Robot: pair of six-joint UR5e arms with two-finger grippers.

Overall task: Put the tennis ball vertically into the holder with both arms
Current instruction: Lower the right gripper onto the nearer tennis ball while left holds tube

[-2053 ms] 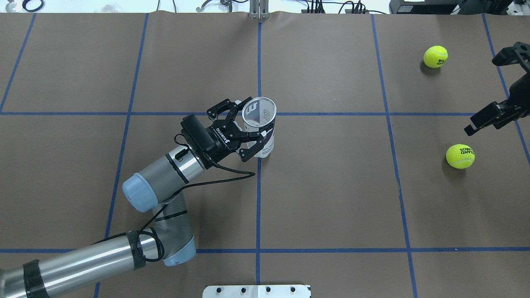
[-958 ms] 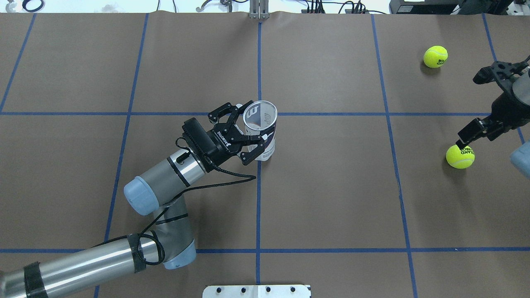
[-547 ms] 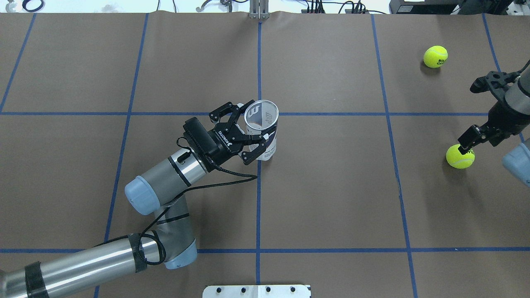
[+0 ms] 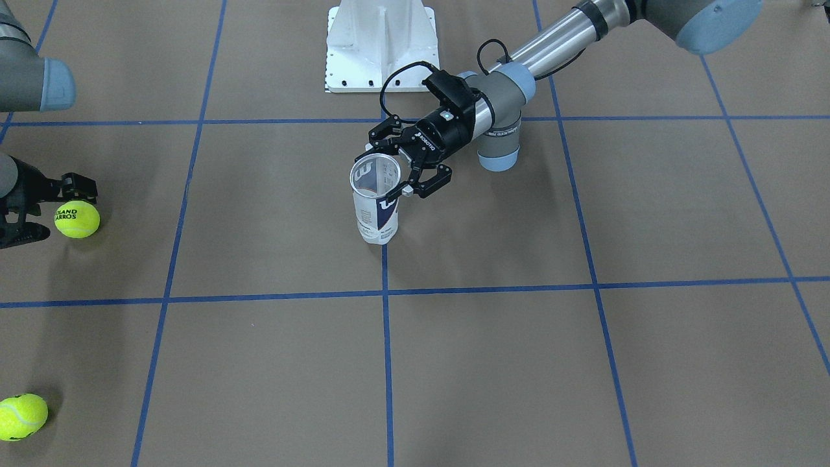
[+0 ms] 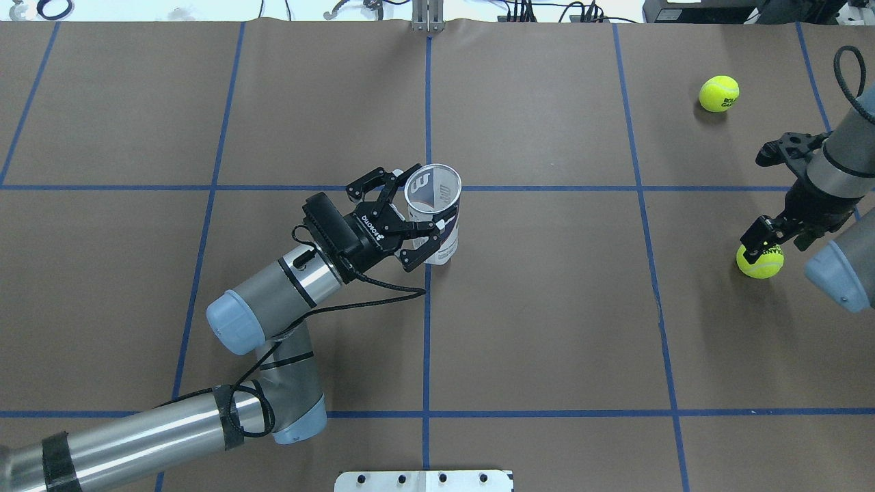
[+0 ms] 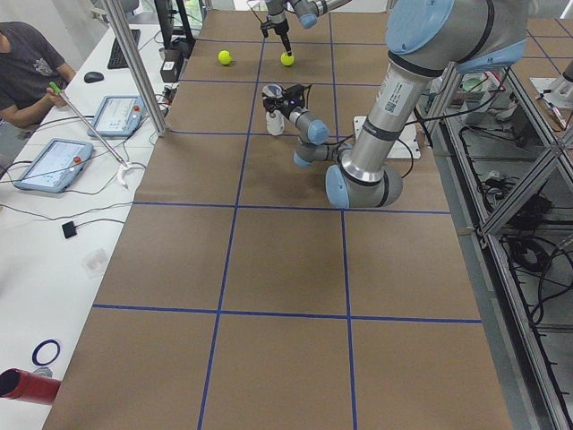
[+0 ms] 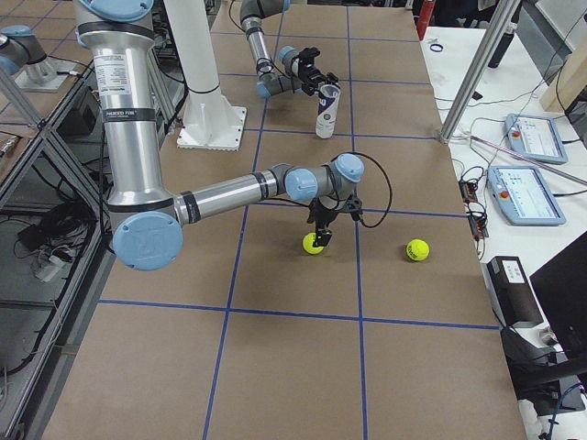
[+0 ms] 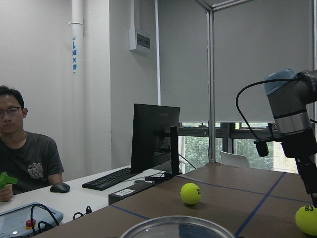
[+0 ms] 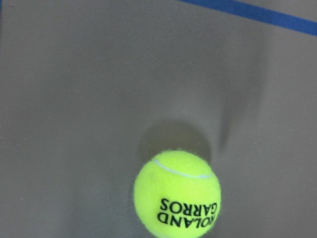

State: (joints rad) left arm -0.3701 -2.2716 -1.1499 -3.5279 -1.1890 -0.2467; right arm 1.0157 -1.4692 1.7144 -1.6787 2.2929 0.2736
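My right pincer (image 5: 757, 201), spread, hangs over the near tennis ball (image 5: 759, 261) on the surface (image 5: 547, 307), while far off at 9 o'clock my left pincer (image 5: 419, 205) pinches the upright holder (image 5: 446, 231).

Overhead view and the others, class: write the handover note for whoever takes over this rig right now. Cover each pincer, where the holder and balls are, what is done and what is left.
Left pincer: shut on the holder, which stands upright mid-table, mouth up, no ball inside.
Right pincer: open, low over the nearer tennis ball, not gripping it.
Second tennis ball: on the table farther from the robot, untouched.
Done: holder steadied.
Left: grip the ball, carry it over the holder, lower it in from above.
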